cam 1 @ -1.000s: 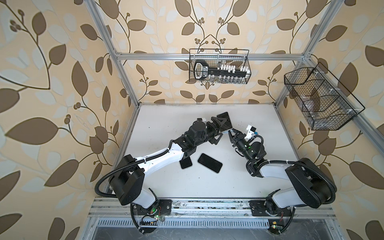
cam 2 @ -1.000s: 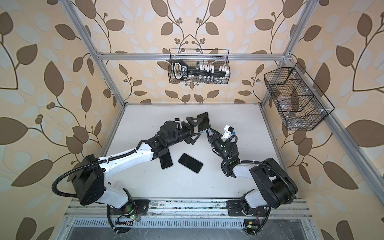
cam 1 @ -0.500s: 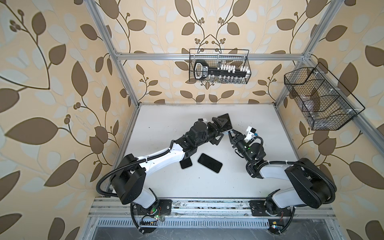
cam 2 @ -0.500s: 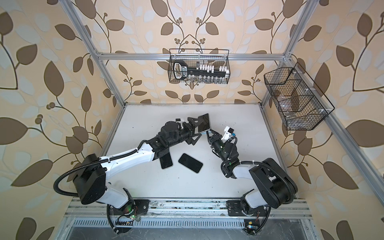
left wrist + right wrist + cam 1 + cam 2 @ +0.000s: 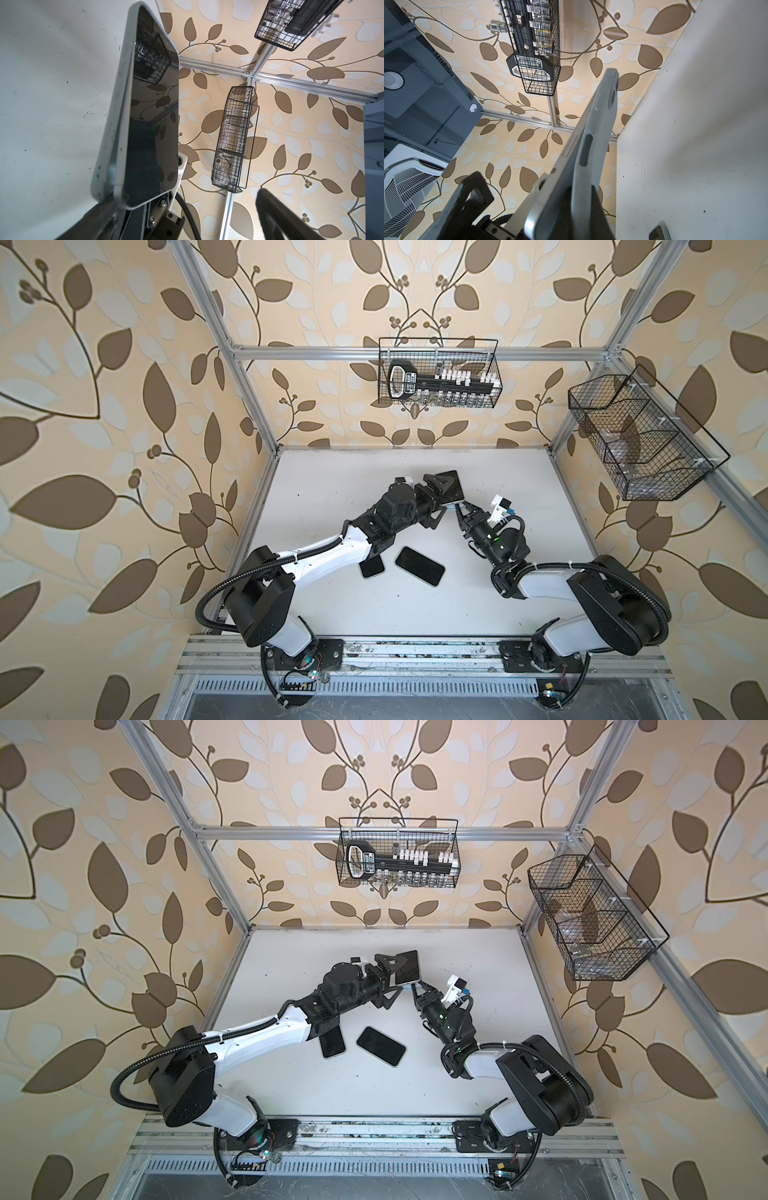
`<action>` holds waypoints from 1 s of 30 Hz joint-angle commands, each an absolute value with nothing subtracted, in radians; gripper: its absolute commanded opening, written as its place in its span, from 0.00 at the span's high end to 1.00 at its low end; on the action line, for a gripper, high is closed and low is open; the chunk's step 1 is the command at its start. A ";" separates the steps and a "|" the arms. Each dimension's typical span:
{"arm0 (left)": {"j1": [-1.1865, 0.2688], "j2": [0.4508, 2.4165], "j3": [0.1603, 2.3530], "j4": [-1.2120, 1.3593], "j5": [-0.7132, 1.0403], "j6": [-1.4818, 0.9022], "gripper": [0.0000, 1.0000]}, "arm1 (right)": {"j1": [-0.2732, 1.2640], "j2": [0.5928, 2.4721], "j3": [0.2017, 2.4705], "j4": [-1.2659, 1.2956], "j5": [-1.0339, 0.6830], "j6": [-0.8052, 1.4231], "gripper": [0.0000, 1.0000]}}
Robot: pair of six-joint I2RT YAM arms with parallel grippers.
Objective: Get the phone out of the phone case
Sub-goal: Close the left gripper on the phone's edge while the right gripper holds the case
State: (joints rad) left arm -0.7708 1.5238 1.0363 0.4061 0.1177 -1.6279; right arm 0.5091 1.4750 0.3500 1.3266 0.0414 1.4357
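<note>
Since right gripper (image 5: 459,509) tips sit partly hidden behind phone case (image 5: 593,145), I read them as pinched tight on its peeled corner. At frame centre, phone (image 5: 452,488) raised between spread fingers of left gripper (image 5: 435,502); contact unclear. Lower down, spare handset (image 5: 371,567) half-covered by left arm.

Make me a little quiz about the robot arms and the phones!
1. True or false: the silver-edged black-screened phone in its grey rubbery case lies flat on the white table.
2. How many other flat black phones lie on that table: A one, B two, C four?
3. Fill in: the ___ gripper pinches the case.
Key: 1 false, it is held above the table. 2 B. 3 right gripper.
</note>
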 commanded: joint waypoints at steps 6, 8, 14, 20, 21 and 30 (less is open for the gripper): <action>-0.761 1.544 1.078 0.468 0.068 -1.613 0.04 | 0.532 1.476 0.340 1.456 0.020 1.442 1.00; -0.760 1.542 1.080 0.458 0.060 -1.599 0.09 | 0.534 1.475 0.338 1.457 0.021 1.441 1.00; -0.758 1.528 1.073 0.430 0.037 -1.565 0.26 | 0.538 1.467 0.333 1.456 0.026 1.436 1.00; -0.755 1.543 1.067 0.448 0.052 -1.572 0.38 | 0.545 1.469 0.336 1.449 0.029 1.433 1.00; -0.755 1.547 1.063 0.456 0.055 -1.576 0.39 | 0.545 1.471 0.338 1.449 0.029 1.433 1.00; -0.755 1.580 1.058 0.513 0.086 -1.610 0.59 | 0.548 1.483 0.344 1.450 0.031 1.433 1.00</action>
State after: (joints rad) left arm -0.7643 1.5791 1.0363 0.4252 0.0769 -1.6093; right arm 0.5369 1.4757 0.3431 1.3579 0.0422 1.4345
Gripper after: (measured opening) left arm 0.431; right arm 0.095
